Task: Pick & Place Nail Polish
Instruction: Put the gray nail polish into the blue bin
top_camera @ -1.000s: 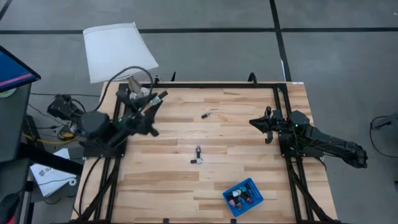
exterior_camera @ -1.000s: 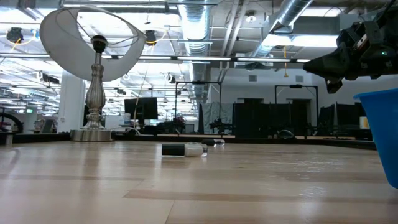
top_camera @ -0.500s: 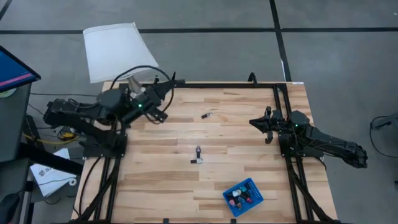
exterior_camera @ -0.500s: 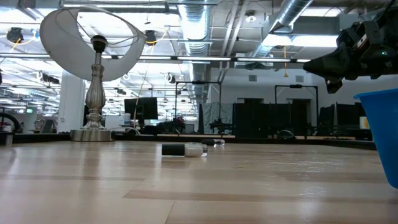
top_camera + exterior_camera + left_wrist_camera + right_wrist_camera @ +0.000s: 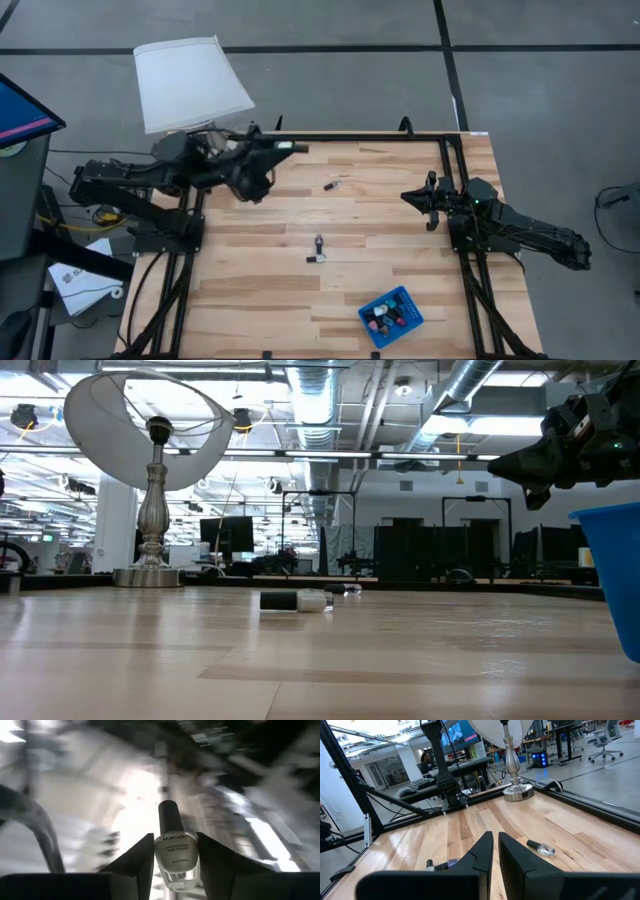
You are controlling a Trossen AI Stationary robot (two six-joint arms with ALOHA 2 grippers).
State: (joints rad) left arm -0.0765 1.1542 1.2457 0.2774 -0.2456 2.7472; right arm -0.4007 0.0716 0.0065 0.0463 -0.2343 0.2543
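My left gripper is over the table's far left edge, next to the lamp, and is shut on a pale nail polish bottle with a black cap. My right gripper is shut and empty above the table's right side; it also shows in the low view. One bottle lies on its side far of centre. Another bottle lies on its side at mid-table and shows in the low view. Several bottles sit in the blue tray at the near right. My left gripper pinches the bottle's pale glass body between its two fingers, one on each side. The black cap sticks out beyond the fingertips. The fingers lie about level and point toward the table's right. The bottle is lifted clear of the table.
A lamp with a white shade stands at the far left corner, right beside my left arm; its metal foot shows in the right wrist view. Black frame rails run along the table's edges. The blue tray's wall stands close to the low camera.
My left arm has unfolded and swung, and its gripper has gone toward the table's far edge and then toward the right along that edge, turning to point right. It has stayed shut on the bottle.
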